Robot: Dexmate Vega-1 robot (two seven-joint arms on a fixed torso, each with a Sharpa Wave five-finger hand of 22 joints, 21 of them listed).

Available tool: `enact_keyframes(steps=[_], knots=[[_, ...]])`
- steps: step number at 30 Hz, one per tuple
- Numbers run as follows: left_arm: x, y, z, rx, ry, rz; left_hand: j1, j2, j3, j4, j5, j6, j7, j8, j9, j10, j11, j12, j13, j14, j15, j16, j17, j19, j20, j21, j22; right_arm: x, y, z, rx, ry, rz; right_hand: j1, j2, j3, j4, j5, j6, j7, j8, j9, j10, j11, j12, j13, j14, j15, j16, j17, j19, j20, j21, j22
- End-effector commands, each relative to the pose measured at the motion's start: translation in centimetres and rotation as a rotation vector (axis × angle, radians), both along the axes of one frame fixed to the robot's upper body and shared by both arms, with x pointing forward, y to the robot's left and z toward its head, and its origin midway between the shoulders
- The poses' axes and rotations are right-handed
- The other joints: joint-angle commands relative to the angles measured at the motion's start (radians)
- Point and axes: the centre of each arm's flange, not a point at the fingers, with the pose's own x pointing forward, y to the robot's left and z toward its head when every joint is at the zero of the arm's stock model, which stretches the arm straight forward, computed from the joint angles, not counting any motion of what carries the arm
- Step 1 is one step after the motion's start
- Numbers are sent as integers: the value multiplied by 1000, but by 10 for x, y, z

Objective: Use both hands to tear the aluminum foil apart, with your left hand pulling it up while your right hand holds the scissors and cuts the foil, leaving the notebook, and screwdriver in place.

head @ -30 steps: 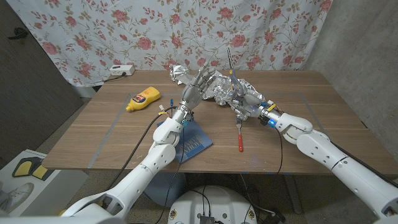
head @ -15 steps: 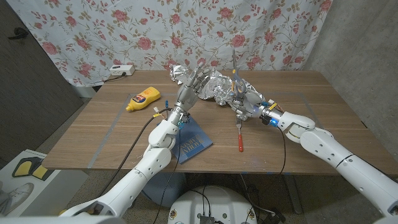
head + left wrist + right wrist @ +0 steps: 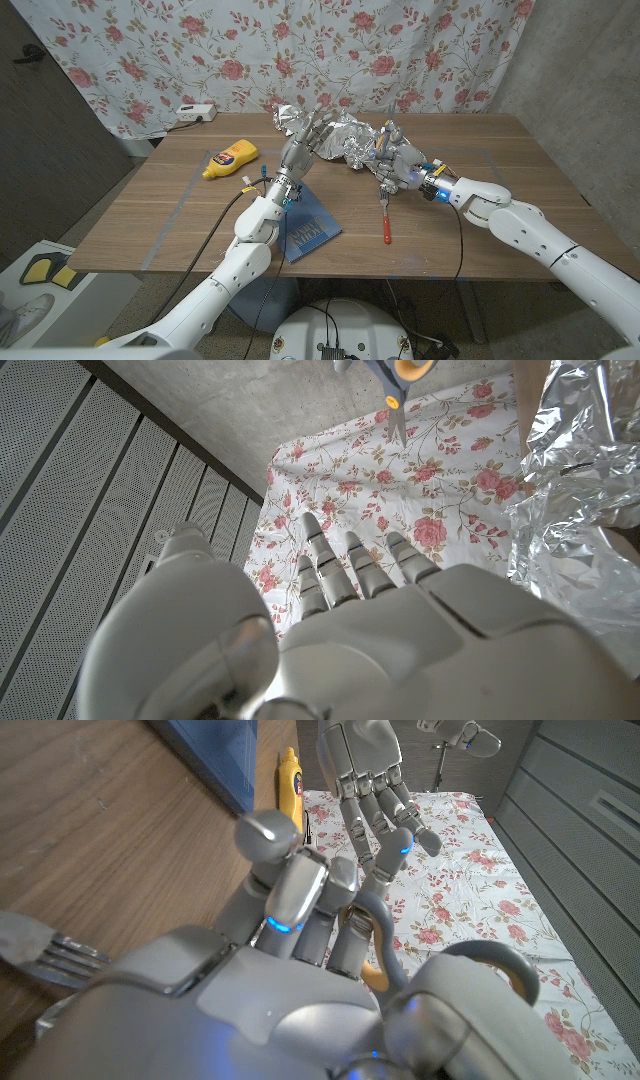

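You're early in the job — the foil point(image 3: 345, 138) is one crumpled heap at the far middle of the table point(image 3: 520, 200), and I see no cut or tear in it, though the far side is hidden.

Your left hand point(image 3: 305, 140) is raised at the foil's left end with its fingers point(image 3: 352, 565) extended and a little apart. The left wrist view shows foil point(image 3: 580, 510) beside the hand, not in it. Whether any fingertip touches the foil I can't tell, so I'd judge the pull-up as not started.

Your right hand point(image 3: 395, 160) sits at the foil's right end, fingers point(image 3: 300, 900) curled around the scissors point(image 3: 390, 970) — grey loops with orange lining in the right wrist view. The blade tip point(image 3: 395, 400) also shows in the left wrist view, up beyond the left fingers. So the scissors are gripped, but the blades aren't on the foil as far as I can see.

Left to do, by my read: grab the foil with the left hand, lift, bring the blades in, cut.

Counts:
- foil: one heap
- scissors: one pair
- notebook point(image 3: 305, 228): one, blue, partly under your left forearm, near side of the table
- fork point(image 3: 384, 222): one, red handle, lying just below your right hand
- yellow bottle point(image 3: 229, 160): one, on its side, left part of the table
- white power strip point(image 3: 196, 113): one, far left corner

Notebook and fork both lie apart from the foil.
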Motion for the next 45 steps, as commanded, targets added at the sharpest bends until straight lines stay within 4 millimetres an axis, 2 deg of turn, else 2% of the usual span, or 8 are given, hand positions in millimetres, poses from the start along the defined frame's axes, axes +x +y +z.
enact_keyframes(steps=[1,7,10,16,26,37,43,45], knots=[[-6,7,-3,1,6,28,1,7,1,-3,5,11,0,10,0,14,-1,2,1,13,-1,6,-3,12,-1,8,3,-5,-9,14,-163,-10,-26,-113,-31,-22,0,20,61,119,-27,-28,77,-89,68,0,1,0,10,4,1,0,-21,19],[-11,13,0,11,-2,54,4,10,3,-6,5,17,-1,11,0,24,-3,4,1,21,-4,9,-9,13,-2,8,3,-8,-14,20,-259,15,-2,-236,-54,-24,3,44,35,142,-64,-60,52,-85,68,0,-14,0,10,4,-6,0,-53,16],[-13,18,2,23,-8,78,4,10,3,-6,5,16,0,11,0,27,0,5,1,21,-3,9,-12,14,-2,8,3,-11,-15,22,-288,24,5,-254,-54,-22,2,51,25,148,-72,-63,45,-83,68,0,-17,1,10,4,-7,0,-59,16],[-14,27,8,59,-17,123,0,11,2,-6,5,8,8,6,0,12,8,-4,1,22,0,9,-19,15,-1,8,3,-16,-18,22,-302,34,26,-264,-53,-20,1,62,19,152,-85,-75,36,-83,68,0,-23,1,10,4,-3,0,-64,19],[-8,43,24,203,-32,205,-28,4,-12,-3,0,-13,40,-2,-1,-108,78,-54,-8,-11,27,-6,-53,9,11,5,3,-21,-18,25,-363,40,53,-269,-56,-21,0,87,-5,165,-105,-77,14,-81,69,1,-39,2,10,4,-17,4,-80,32],[-6,59,47,355,-71,287,-43,4,-17,-2,-2,-9,63,0,0,-171,96,-71,-19,-63,54,-19,-77,-19,34,-3,4,-26,-17,30,-379,28,72,-265,-51,-17,-2,111,-6,169,-113,-71,-5,-83,70,0,-55,1,11,4,-12,9,-103,22],[-5,71,54,452,-80,320,21,62,30,-38,2,-44,76,-9,1,-246,118,-79,-33,-118,80,-20,-105,-46,55,-4,4,-28,-18,30,-394,22,74,-263,-46,-16,-3,121,-5,168,-115,-67,-8,-86,71,0,-58,1,12,4,-8,7,-112,19],[-4,74,56,478,-77,317,36,65,37,-51,4,-52,68,-9,1,-256,108,-77,-37,-131,77,-21,-113,-50,48,-4,4,-29,-18,30,-388,31,81,-261,-39,-15,-4,131,-4,166,-120,-65,-9,-87,71,0,-59,1,12,4,-8,8,-116,25]])
